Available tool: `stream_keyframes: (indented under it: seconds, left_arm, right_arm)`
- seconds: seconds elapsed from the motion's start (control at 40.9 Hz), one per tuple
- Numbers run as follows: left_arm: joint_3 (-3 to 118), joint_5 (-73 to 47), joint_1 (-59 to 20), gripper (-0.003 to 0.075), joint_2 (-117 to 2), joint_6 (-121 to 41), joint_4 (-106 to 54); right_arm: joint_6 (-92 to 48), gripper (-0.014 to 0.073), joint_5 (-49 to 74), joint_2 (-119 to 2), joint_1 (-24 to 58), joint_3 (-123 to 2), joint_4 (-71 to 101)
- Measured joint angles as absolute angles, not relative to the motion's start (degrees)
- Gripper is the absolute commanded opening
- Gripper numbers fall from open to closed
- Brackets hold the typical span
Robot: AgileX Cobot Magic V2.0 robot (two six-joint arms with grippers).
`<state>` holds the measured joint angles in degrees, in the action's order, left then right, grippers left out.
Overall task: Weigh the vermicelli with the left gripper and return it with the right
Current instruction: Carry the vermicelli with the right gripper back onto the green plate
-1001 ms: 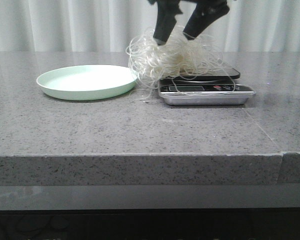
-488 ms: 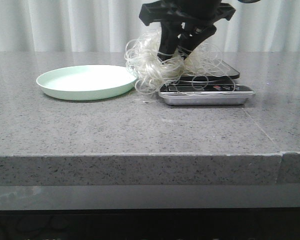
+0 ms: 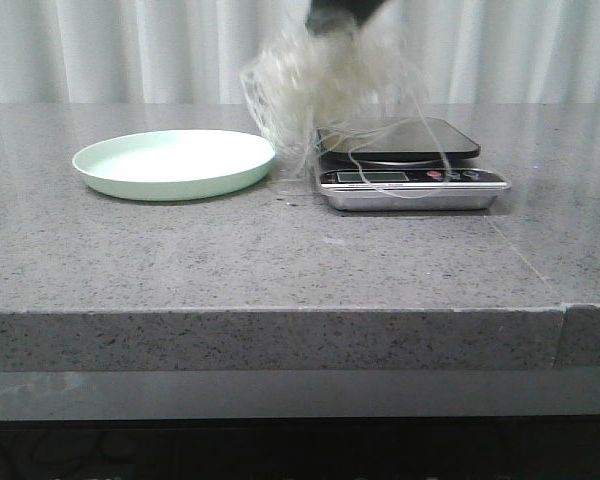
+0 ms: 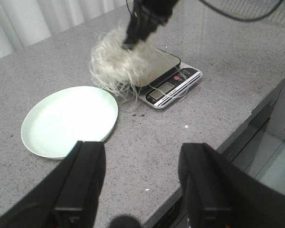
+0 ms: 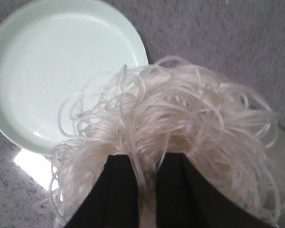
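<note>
The vermicelli [image 3: 325, 85], a fluffy tangle of thin white strands, hangs in the air above the left side of the black-topped scale [image 3: 400, 140], a few strands trailing onto it. My right gripper [image 3: 338, 14] is shut on the tangle from above; in its own view the fingers [image 5: 126, 185] pinch the noodles [image 5: 180, 118] beside the pale green plate [image 5: 47, 61]. It also shows in the left wrist view [image 4: 142, 26], holding the vermicelli [image 4: 116, 66]. My left gripper [image 4: 140, 183] is open and empty, over the counter's front edge. The plate [image 3: 170, 160] lies empty left of the scale.
The scale's silver front [image 3: 412, 185] carries a display and buttons. The grey stone counter [image 3: 280, 260] has a front edge close to the camera and a seam at the right. White curtains hang behind.
My right gripper closed on the vermicelli on the scale and lifted it up and slightly left; the scale platform is now bare except for trailing strands.
</note>
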<state>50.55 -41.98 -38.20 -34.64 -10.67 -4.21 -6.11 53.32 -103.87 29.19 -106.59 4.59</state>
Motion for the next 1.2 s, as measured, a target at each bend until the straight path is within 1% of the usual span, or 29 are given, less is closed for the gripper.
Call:
stream_keyframes:
  seconds: [0.171,0.391,0.513,0.611,0.757,1.001,1.075,1.123,1.148,1.197]
  left_arm:
    - [50.5,-42.0,-38.2,0.0419,-34.6,-10.7,-4.2]
    - [50.5,-42.0,-38.2,0.0419,-34.6,-10.7,-4.2]
    - [50.5,-42.0,-38.2,0.0419,-34.6,-10.7,-4.2]
    - [50.5,-42.0,-38.2,0.0419,-34.6,-10.7,-4.2]
    - [50.5,-42.0,-38.2,0.0419,-34.6,-10.7,-4.2]
    - [50.5,-42.0,-38.2,0.0419,-34.6,-10.7,-4.2]
    - [50.5,-42.0,-38.2,0.0419,-34.6,-10.7,-4.2]
    - [50.5,-42.0,-38.2,0.0419,-34.6,-10.7,-4.2]
    - [50.5,-42.0,-38.2,0.0419,-34.6,-10.7,-4.2]
    - [50.5,-42.0,-38.2,0.0419,-34.6,-10.7,-4.2]
  right_arm:
    - [-6.1,0.0146,51.1,-103.7,31.6,-112.7,4.6]
    - [-6.1,0.0146,40.0,-104.4,35.3,-113.9,4.6]
    - [-6.1,0.0146,33.3,-107.1,37.7,-114.1,4.6]
    - [-6.1,0.0146,30.2,-109.7,39.1,-114.2,4.6]
    - [-6.1,0.0146,30.0,-113.5,39.5,-114.2,4.7]
    - [-6.1,0.0147,36.7,-118.3,38.9,-114.2,3.9]
    - [-6.1,0.0183,38.6,-119.1,38.7,-114.2,3.8]
    - [-6.1,0.0254,39.4,-119.5,38.6,-114.2,3.6]
    - [-6.1,0.0274,39.9,-119.5,38.5,-114.2,3.6]
    - [-6.1,0.0355,40.5,-119.5,38.4,-114.3,3.6]
